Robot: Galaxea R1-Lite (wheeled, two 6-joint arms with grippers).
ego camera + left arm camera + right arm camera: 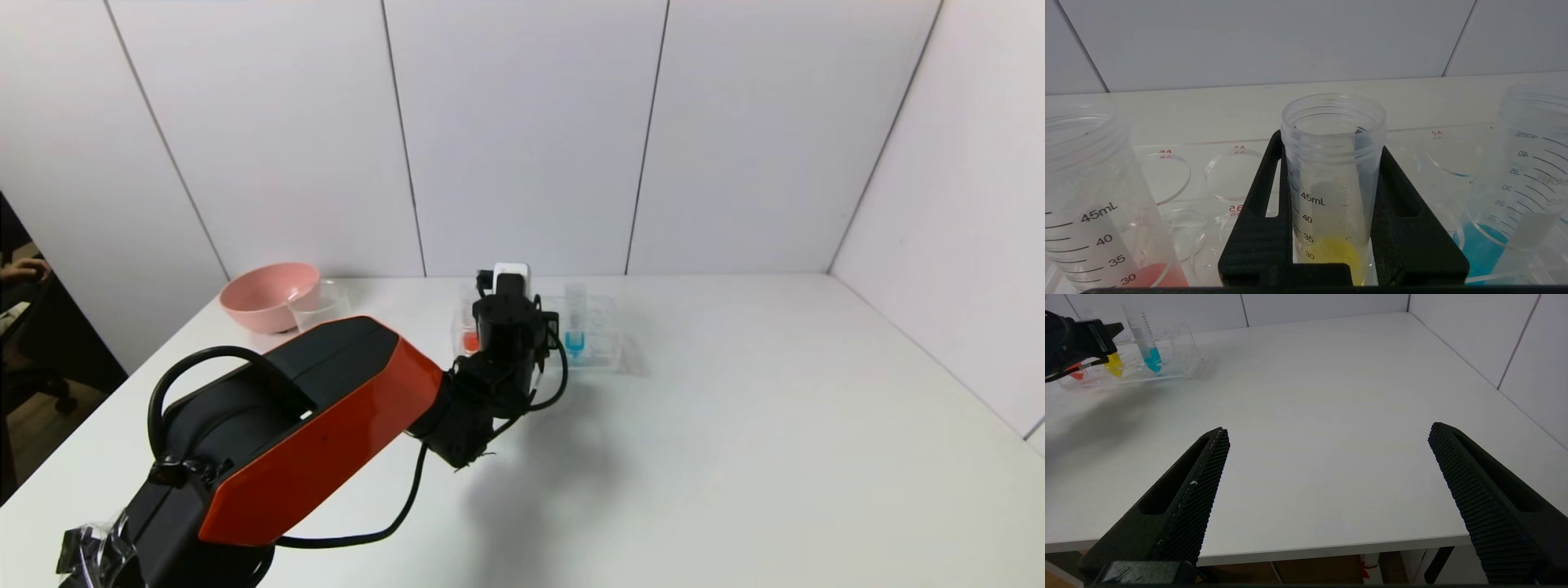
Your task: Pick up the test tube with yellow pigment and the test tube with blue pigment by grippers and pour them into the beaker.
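Note:
The test tube with yellow pigment stands upright in the clear rack, yellow liquid in its tip. My left gripper has its black jaws pressed against both sides of this tube. In the head view the left gripper hides that tube. The test tube with blue pigment stands in the rack just to the right, also seen in the left wrist view. The beaker sits at the far left beside the pink bowl. My right gripper is open and empty, raised above the table near its near edge.
A red-liquid tube stands in the rack on the yellow tube's other side. The pink bowl sits at the back left by the wall. The rack stands near the back wall. White walls close the back and right.

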